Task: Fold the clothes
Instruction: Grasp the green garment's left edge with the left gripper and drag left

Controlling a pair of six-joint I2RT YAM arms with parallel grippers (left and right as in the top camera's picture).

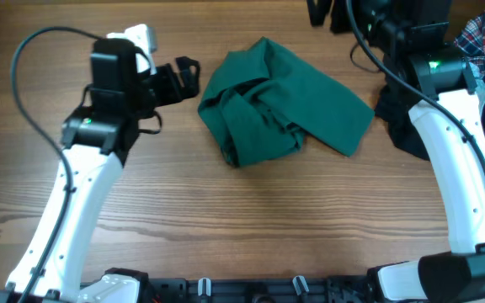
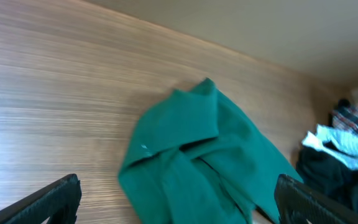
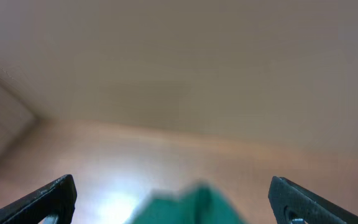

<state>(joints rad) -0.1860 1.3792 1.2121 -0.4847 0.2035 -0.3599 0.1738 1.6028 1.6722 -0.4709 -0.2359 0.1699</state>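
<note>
Risk assessment: the crumpled dark green fabric garment point(image 1: 280, 105) lies bunched in several overlapping layers, with a clear edge and corner exposed only on its flatter right side. A pinch at the nearest ridge is likely to take more than one layer, or only the loose top fold, so the cloth drags as a lump instead of opening flat. A low approach could also push the heap toward the right of the overhead frame, where a pile of dark and plaid clothes point(image 1: 478, 76) lies near it; the garments could then tangle.

Left gripper point(image 1: 190, 78): jaws wide apart, holding nothing. It sits just left of the garment's left edge in the overhead frame, near the cloth and apparently apart from it. In the left wrist view the garment fills the lower centre between the two spread fingers point(image 2: 48, 202).

Right gripper point(image 3: 173, 186): jaws wide apart, empty. It is at the top of the overhead frame, above the garment's upper right portion; its wrist view shows only a green edge at the bottom centre.

The garment lies on the wooden table point(image 1: 251, 219), centre and slightly toward the top of the overhead frame
</note>
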